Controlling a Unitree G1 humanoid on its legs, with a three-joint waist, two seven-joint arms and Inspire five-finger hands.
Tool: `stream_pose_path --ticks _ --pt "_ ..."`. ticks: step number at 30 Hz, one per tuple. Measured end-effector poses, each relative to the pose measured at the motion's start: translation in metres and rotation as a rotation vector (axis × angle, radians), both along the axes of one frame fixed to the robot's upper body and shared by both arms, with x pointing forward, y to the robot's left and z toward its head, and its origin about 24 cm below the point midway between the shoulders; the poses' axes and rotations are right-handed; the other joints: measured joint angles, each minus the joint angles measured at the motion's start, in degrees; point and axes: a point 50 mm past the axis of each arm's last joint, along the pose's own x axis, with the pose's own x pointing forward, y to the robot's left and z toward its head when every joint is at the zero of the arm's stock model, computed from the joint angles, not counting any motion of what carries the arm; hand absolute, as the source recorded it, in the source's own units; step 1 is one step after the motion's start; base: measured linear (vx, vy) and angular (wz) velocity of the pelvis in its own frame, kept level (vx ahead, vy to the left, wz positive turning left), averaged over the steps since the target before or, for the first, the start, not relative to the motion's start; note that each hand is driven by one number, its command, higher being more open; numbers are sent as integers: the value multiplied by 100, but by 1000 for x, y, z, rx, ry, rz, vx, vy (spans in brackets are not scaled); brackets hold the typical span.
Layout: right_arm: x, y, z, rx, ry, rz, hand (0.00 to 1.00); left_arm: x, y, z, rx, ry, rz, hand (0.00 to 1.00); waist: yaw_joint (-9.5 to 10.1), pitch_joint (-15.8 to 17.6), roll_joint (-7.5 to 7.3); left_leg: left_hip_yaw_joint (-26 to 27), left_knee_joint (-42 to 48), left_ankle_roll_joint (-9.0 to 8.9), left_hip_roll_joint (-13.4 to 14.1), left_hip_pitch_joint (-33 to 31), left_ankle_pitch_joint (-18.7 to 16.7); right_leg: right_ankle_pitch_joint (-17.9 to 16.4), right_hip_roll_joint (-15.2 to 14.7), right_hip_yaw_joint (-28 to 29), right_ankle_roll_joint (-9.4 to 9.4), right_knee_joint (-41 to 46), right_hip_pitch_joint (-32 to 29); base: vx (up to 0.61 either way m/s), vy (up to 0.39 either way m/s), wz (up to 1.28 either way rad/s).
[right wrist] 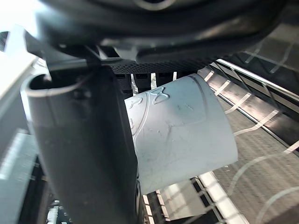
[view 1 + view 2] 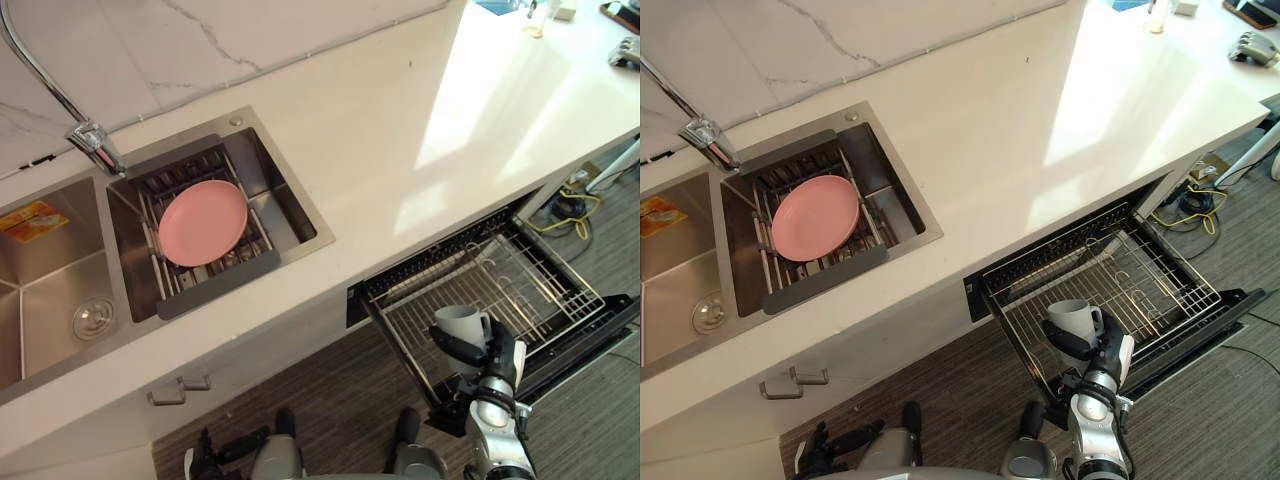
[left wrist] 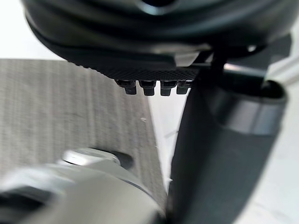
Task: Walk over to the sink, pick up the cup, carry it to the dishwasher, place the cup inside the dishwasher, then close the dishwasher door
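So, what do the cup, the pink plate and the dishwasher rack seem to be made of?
The cup, held in the right hand: likely glazed ceramic, white, glossy, with embossed relief. The pink plate: matte, even colour, probably plastic or melamine; ceramic is possible. The dishwasher rack: thin metal wire, shiny, possibly coated.

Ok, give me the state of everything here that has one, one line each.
cup: upright, held over the dishwasher rack.
right hand: shut on the cup.
dishwasher door: open, folded down.
dishwasher rack: pulled out.
pink plate: lying on the sink rack.
left hand: hanging low at the robot's side.
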Motion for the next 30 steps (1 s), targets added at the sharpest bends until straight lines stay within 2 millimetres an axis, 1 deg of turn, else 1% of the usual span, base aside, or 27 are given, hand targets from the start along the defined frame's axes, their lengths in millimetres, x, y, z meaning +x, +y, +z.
stream_pose_path --ticks 3,8,11,12,14,18,20,21,26,30 --pt "1 4 -3 -25 17 -42 0 4 -1 1 0 -14 -1 100 42 115 26 -96 10 10 -40 -77 9 -10 -27 -90 14 1 -5 10 6 15" --pt "15 3 9 -79 -32 -78 0 9 0 3 13 -57 0 100 71 345 25 -178 76 14 -88 -233 12 -12 -50 -151 18 14 -84 -10 5 8" --pt "21 -1 14 -93 -51 -74 0 10 0 4 9 -68 9 100 97 399 34 -239 83 23 -102 -303 24 -14 -49 -210 20 16 -104 -9 -5 10" --pt "22 -1 15 -94 -57 -73 100 10 0 4 4 -70 18 100 107 422 32 -247 83 23 -104 -305 25 -15 -49 -219 22 18 -102 -9 -6 6" --pt "27 -2 18 -91 -72 -71 100 13 0 4 -4 -79 32 100 143 509 42 -264 82 28 -110 -313 40 -16 -53 -232 23 29 -103 -24 -9 7" --pt "33 0 12 30 -66 -59 100 13 0 3 -24 -79 93 100 192 530 43 -383 42 27 -137 -370 99 -33 -68 -342 32 47 -104 -24 -13 13" --pt "34 2 10 58 -65 -50 100 11 0 2 -33 -71 111 100 207 532 44 -392 16 30 -148 -367 117 -35 -76 -355 32 49 -105 -20 -8 7" --pt "36 7 8 93 -73 -15 100 8 -1 1 -47 -64 141 100 225 537 37 -410 -55 36 -170 -354 160 -36 -94 -382 34 54 -104 -20 -8 7" --pt "41 23 9 125 -93 83 100 8 -1 0 -60 -72 189 100 244 563 -3 -395 -203 45 -185 -240 242 -38 -114 -379 34 71 -71 -8 -5 1" --pt "41 30 9 165 -103 141 100 6 -1 0 -75 -65 231 100 241 571 -21 -353 -340 43 -178 -60 292 -45 -114 -352 36 71 25 -15 -18 -4"
